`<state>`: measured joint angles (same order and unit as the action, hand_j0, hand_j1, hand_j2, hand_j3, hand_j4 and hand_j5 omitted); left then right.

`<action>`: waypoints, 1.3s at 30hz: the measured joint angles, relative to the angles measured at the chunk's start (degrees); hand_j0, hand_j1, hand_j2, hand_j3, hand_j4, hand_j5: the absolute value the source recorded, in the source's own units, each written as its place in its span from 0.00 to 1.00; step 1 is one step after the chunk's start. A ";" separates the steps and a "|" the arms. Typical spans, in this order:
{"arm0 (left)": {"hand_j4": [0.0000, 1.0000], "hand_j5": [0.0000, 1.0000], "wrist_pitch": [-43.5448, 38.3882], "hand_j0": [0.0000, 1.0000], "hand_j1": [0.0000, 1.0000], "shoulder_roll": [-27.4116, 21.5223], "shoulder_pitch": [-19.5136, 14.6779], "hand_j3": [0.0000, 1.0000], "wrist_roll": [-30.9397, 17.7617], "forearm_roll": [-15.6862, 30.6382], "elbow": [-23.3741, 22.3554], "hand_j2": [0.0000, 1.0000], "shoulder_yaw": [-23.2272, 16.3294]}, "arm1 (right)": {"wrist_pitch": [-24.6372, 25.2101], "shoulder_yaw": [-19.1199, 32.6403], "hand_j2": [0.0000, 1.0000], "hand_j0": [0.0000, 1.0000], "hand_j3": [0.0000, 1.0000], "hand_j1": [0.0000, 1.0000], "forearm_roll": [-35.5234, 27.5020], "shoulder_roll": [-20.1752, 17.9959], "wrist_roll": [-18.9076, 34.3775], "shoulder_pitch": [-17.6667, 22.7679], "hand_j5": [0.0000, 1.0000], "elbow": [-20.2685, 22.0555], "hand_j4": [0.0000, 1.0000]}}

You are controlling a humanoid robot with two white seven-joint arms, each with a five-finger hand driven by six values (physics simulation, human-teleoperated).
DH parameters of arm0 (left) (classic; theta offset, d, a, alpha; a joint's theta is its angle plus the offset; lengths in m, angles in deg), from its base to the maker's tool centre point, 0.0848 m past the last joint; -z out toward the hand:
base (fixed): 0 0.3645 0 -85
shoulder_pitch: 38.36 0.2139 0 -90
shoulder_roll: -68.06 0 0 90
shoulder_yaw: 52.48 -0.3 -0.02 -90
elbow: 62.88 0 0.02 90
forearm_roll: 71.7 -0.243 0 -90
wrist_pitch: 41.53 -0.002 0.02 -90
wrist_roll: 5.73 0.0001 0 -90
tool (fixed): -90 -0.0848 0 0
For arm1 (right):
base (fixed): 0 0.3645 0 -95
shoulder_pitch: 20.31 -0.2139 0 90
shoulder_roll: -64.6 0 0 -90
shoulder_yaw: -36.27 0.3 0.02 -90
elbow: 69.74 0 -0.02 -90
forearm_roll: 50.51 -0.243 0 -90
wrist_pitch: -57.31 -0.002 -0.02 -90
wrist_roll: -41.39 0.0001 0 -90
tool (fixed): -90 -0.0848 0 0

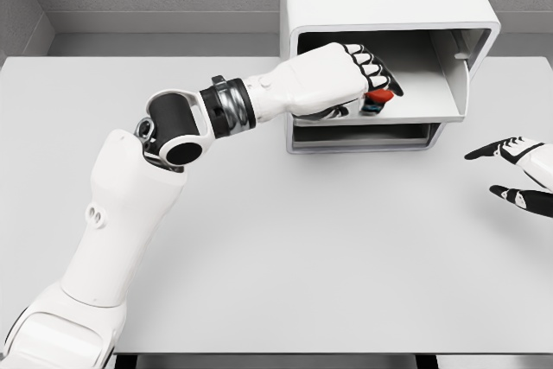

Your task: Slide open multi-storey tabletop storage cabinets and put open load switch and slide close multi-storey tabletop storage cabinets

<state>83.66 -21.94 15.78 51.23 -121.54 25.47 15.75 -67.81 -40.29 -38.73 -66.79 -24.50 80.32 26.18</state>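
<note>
A pale grey tabletop (285, 257) meets grey walls, carrying the white cabinet (380, 6). The left hand (346, 71) reaches into its open upper drawer (432, 84), fingers curled around the red-and-black load switch (378, 97), mostly hidden. The right hand (518, 174), cut off at the edge, hovers with fingers spread, holding nothing.

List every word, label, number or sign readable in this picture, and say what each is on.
None. No text shows on the white cabinet, the table, the left hand or the right hand. The red and dark load switch is too small to show any marking.
</note>
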 measured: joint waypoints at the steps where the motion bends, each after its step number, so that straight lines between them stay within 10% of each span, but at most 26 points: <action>1: 0.81 0.81 0.00 0.81 0.81 0.00 0.00 0.81 0.00 -0.01 0.03 0.81 0.01 | 0.00 0.00 0.72 0.72 0.72 0.72 0.00 -0.01 0.00 0.00 0.72 -0.01 0.72; 12: 0.98 0.98 0.31 0.98 0.98 -0.02 -0.09 0.98 -0.98 -3.10 2.94 0.98 0.34 | 0.00 0.00 0.72 0.72 0.72 0.72 0.00 0.01 0.00 0.00 0.72 -0.02 0.72; 24: 1.00 1.00 -0.02 1.00 1.00 -1.51 4.48 1.00 0.05 6.68 13.81 1.00 3.57 | 0.02 -1.61 0.68 0.68 0.68 0.68 -0.05 1.74 -0.01 -1.32 0.68 1.36 0.68; 34: 1.00 1.00 0.05 1.00 1.00 -20.51 27.15 1.00 0.26 24.09 14.25 1.00 23.88 | 0.00 -5.46 0.64 0.64 0.64 0.64 0.59 4.80 0.02 -2.99 0.64 3.21 0.64; 39: 1.00 1.00 -0.03 1.00 1.00 -22.39 29.97 1.00 0.35 25.43 6.75 1.00 30.55 | 0.02 -6.88 0.64 0.64 0.64 0.64 0.55 5.07 0.47 -6.06 0.64 3.61 0.64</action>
<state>83.63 -44.33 45.75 51.58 -96.10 32.23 46.30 -67.79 -47.17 -38.18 -61.72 -24.03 74.26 29.79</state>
